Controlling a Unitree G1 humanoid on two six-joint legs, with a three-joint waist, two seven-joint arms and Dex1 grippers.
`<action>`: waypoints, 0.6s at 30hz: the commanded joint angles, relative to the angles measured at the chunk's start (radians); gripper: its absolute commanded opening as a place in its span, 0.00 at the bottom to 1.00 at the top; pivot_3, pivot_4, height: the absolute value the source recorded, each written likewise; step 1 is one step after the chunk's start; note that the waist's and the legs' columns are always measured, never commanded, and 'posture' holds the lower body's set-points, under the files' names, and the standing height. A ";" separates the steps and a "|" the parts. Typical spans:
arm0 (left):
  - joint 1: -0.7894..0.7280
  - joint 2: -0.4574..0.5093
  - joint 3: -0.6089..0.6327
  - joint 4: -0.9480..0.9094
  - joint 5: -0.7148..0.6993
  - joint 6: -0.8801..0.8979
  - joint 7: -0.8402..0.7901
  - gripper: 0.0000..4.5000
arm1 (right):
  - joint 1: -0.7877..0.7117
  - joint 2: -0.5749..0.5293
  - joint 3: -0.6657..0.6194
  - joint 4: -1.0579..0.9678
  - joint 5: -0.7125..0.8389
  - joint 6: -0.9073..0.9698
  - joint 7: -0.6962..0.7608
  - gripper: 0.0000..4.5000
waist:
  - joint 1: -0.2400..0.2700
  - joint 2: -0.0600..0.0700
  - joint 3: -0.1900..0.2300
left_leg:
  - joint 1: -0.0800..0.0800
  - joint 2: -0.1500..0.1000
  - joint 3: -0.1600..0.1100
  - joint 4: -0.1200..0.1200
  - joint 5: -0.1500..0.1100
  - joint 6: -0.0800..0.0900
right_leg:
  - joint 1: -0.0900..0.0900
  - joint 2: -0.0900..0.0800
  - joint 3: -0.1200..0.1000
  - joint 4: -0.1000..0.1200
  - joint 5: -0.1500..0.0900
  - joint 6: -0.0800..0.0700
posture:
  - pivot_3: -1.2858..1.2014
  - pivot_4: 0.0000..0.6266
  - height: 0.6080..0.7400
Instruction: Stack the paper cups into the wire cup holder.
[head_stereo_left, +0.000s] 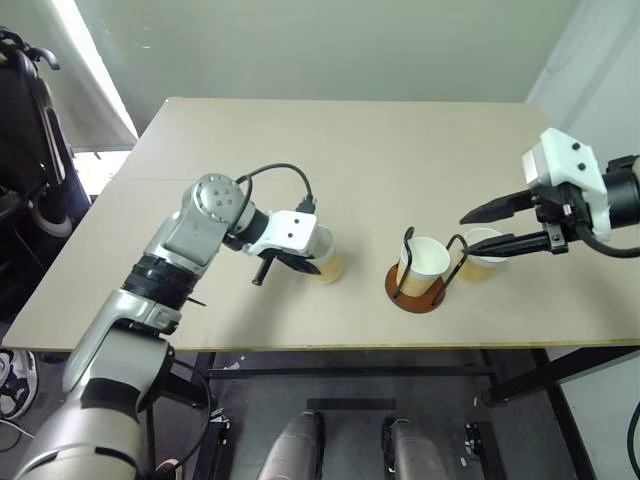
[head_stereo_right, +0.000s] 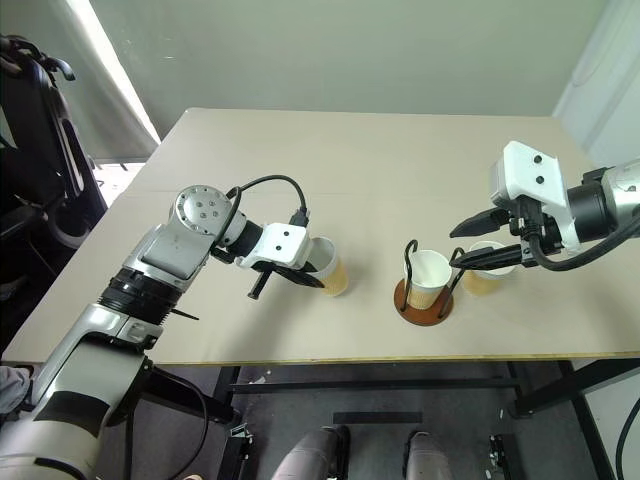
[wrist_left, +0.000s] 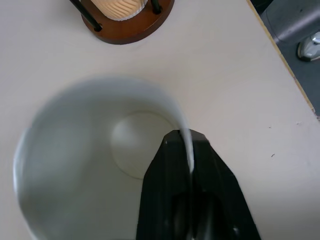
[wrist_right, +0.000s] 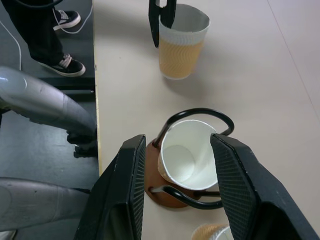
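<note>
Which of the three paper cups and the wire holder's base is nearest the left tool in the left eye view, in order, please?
From the left tool:
1. The cup it grips by the rim, at the tool.
2. The holder base, toward the table's right.
3. The cup in the holder, on that base; close to call with 2.
4. The far right cup, past the holder.

- One paper cup (head_stereo_left: 421, 264), upright in my wire cup holder (head_stereo_left: 415, 290).
- Second cup (head_stereo_left: 482, 253) just beside it.
- Third cup (head_stereo_left: 325, 258) pinched at rim, well apart.

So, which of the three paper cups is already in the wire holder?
The middle cup, standing upright on the holder's brown base between the wire loops. The other two are either side of it.
</note>
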 joint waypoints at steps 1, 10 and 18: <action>-0.053 0.001 0.035 0.008 -0.024 0.011 -0.033 0.01 | 0.010 -0.023 -0.019 0.004 -0.023 -0.035 0.010 0.45 | 0.001 0.000 0.000 | 0.000 0.000 0.000 0.000 0.000 0.000 | 0.000 0.000 0.000 0.000 0.000 0.000 | 0.52 0.24 1.00; -0.129 -0.012 0.016 0.085 -0.039 -0.021 -0.051 0.01 | 0.037 -0.018 -0.034 -0.021 -0.026 -0.030 -0.004 0.45 | 0.001 0.000 0.000 | -0.001 0.000 0.000 0.002 0.000 0.000 | 0.000 0.000 0.000 0.000 0.001 0.001 | 0.52 0.24 1.00; -0.272 -0.076 0.013 0.262 -0.038 -0.082 -0.038 0.01 | 0.050 -0.017 -0.044 -0.047 -0.014 -0.011 -0.022 0.45 | 0.005 0.000 0.000 | -0.003 0.000 -0.001 0.005 -0.001 0.001 | 0.000 0.000 -0.001 0.000 0.001 0.002 | 0.52 0.24 1.00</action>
